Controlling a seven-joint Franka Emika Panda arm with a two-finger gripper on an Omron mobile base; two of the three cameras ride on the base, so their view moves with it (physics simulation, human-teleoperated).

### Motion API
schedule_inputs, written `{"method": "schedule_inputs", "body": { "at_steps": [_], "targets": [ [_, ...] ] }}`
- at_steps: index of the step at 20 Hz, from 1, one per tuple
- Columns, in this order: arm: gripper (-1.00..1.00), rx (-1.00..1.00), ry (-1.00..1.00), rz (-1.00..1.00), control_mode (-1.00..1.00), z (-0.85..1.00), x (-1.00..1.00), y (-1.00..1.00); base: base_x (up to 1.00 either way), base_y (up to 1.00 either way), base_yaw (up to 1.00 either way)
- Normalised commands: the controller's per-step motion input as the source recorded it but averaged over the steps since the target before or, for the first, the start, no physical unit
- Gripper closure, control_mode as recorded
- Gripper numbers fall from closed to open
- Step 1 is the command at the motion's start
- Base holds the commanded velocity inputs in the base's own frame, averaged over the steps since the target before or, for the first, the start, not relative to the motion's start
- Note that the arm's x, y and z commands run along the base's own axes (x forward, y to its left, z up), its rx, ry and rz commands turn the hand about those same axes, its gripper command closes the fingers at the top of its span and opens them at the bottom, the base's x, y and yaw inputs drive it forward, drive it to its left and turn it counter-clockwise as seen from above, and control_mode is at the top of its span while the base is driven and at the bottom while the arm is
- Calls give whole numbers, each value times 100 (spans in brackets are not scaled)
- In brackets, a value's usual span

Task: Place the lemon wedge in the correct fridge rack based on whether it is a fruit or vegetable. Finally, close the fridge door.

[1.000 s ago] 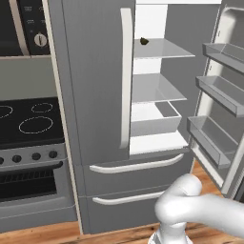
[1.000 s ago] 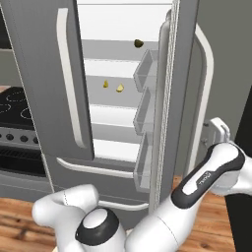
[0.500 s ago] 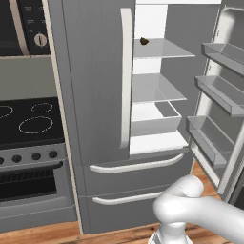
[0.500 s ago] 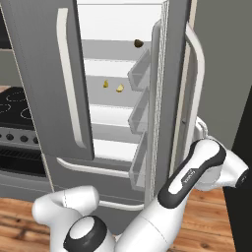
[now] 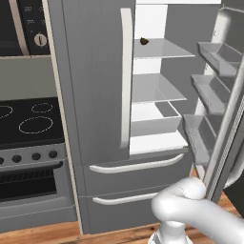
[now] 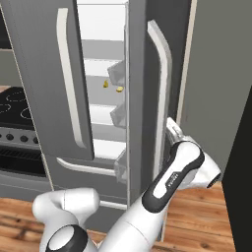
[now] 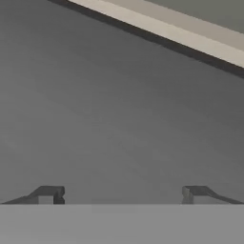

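The right fridge door (image 6: 147, 98) stands partly swung in, and the coming push turns on one relation: the gripper (image 7: 123, 193) faces the door's grey outer skin squarely, the steel lying straight ahead of the fingertips (image 7: 52, 193) and very close, though contact cannot be confirmed. The door's long axis runs upright, its curved silver handle (image 6: 162, 88) alongside, and the arm (image 6: 182, 172) reaches the panel low down, below the handle's middle, so a push from there should drive the free edge toward the cabinet. The fingers are spread wide apart with nothing between them. Through the remaining gap the lemon wedge (image 6: 119, 89) lies on the lower fridge rack (image 5: 155, 88), just beside a second small yellow piece (image 6: 105, 84), so the placing looks done and only the closing is left. A dark brown lump (image 5: 144, 41) sits on the shelf above. Against half a second ago, the door has come round noticeably — the opening is much narrower and the door bins (image 5: 209, 86) have swung closer to the shelves — and the arm has followed it leftward. The left door (image 5: 95, 81) is shut.
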Motion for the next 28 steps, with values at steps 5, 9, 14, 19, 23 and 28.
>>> {"method": "schedule_inputs", "body": {
  "at_steps": [5, 9, 14, 19, 23, 28],
  "targets": [
    [-100, -1, -5, 0, -100, 0, 57, 79, 0, 0, 0],
    [-100, 0, 0, 0, -100, 0, 71, 63, 0, 0, 0],
    [-100, 0, 0, 0, -100, 12, 57, 30, 0, 0, 0],
    [-100, -1, 0, -9, -100, 26, 29, 8, 0, 0, 0],
    [-100, -1, 3, -25, -100, 29, 5, 0, 0, 0, 0],
    [-100, -2, 14, -27, -100, 11, 16, 13, 0, 0, 0]
  ]
}}
